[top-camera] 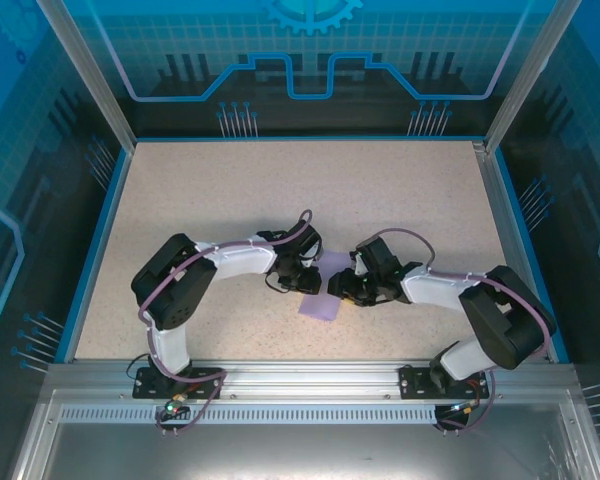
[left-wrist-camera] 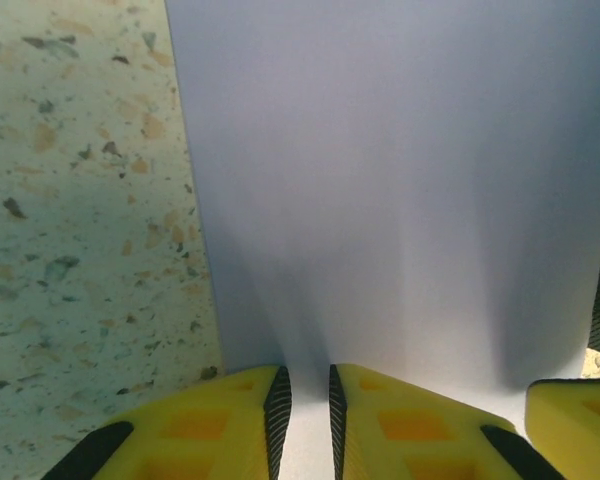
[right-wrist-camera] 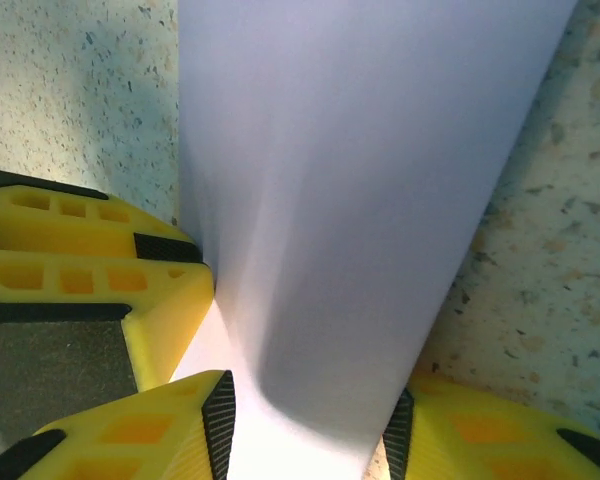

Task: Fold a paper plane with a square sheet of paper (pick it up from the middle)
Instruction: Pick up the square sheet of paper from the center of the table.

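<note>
The square sheet of paper (top-camera: 319,303), plain lavender, lies on the speckled table between my two grippers. My left gripper (top-camera: 305,277) comes at it from the left. In the left wrist view the gripper (left-wrist-camera: 308,388) has its jaws only a narrow gap apart, and a soft ridge of the sheet (left-wrist-camera: 400,180) runs into that gap. My right gripper (top-camera: 341,288) meets the sheet from the right. In the right wrist view the gripper (right-wrist-camera: 308,425) stands open, wide astride the sheet (right-wrist-camera: 360,150), which bulges up between its pads.
The two grippers are almost touching; a left finger (right-wrist-camera: 80,260) shows beside the right jaws. Bare speckled tabletop (top-camera: 230,200) lies all round, bounded by a blue rim (top-camera: 95,240) and transparent walls. An aluminium rail (top-camera: 300,375) runs along the near edge.
</note>
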Robot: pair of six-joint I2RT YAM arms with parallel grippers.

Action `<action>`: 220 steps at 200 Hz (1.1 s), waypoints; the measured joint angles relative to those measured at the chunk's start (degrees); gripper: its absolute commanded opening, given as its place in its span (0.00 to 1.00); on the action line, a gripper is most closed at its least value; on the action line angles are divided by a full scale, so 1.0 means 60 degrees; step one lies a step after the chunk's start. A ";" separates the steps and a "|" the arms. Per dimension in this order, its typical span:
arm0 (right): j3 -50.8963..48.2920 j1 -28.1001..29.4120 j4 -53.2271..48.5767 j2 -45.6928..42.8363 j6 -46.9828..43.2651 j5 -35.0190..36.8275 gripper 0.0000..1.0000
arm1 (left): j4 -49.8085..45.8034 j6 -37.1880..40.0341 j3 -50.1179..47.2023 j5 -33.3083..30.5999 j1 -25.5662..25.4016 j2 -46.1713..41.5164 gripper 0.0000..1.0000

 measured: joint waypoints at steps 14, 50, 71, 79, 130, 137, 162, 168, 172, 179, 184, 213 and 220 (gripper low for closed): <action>0.0011 0.0044 0.0091 0.0015 0.0095 0.0033 0.44 | 0.0106 0.0000 -0.0076 0.0000 0.0000 -0.0040 0.23; 0.0004 0.0146 0.0532 -0.0062 0.0528 0.0062 0.40 | 0.0270 0.0000 -0.0204 0.0000 0.0000 -0.0120 0.23; -0.0044 0.0149 0.0831 -0.0171 0.0758 0.0066 0.34 | 0.0313 -0.0015 -0.0233 0.0036 -0.0004 -0.0160 0.24; -0.0058 0.0149 0.0907 -0.0189 0.0834 0.0066 0.31 | 0.0317 -0.0033 -0.0240 0.0055 0.0000 -0.0178 0.24; -0.0350 0.0149 0.1191 -0.0226 0.1166 0.0076 0.18 | 0.0306 -0.0138 -0.0248 0.0321 0.0022 -0.0251 0.29; -0.0372 0.0149 0.1184 -0.0255 0.1188 0.0080 0.16 | 0.0273 -0.0175 -0.0248 0.0346 0.0044 -0.0273 0.30; -0.0419 0.0146 0.1202 -0.0481 0.1213 0.0102 0.12 | 0.0178 -0.0291 -0.0248 0.0477 0.0204 -0.0561 0.36; -0.0419 0.0146 0.1224 -0.0546 0.1224 0.0098 0.11 | 0.0157 -0.0299 -0.0248 0.0506 0.0273 -0.0703 0.37; -0.0419 0.0146 0.1242 -0.0586 0.1217 0.0098 0.10 | 0.0135 -0.0295 -0.0248 0.0532 0.0321 -0.0801 0.38; -0.0419 0.0146 0.1271 -0.0648 0.1220 0.0091 0.10 | 0.0117 -0.0299 -0.0248 0.0576 0.0419 -0.1020 0.40; -0.0419 0.0142 0.1293 -0.0696 0.1224 0.0087 0.09 | 0.0106 -0.0321 -0.0255 0.0586 0.0484 -0.1177 0.42; -0.0419 0.0109 0.1446 -0.0973 0.1224 0.0004 0.07 | 0.0058 -0.0517 -0.0353 0.0761 0.0962 -0.2124 0.56; -0.0419 0.0080 0.1494 -0.1038 0.1224 -0.0051 0.07 | 0.0055 -0.0561 -0.0412 0.0831 0.1089 -0.2342 0.58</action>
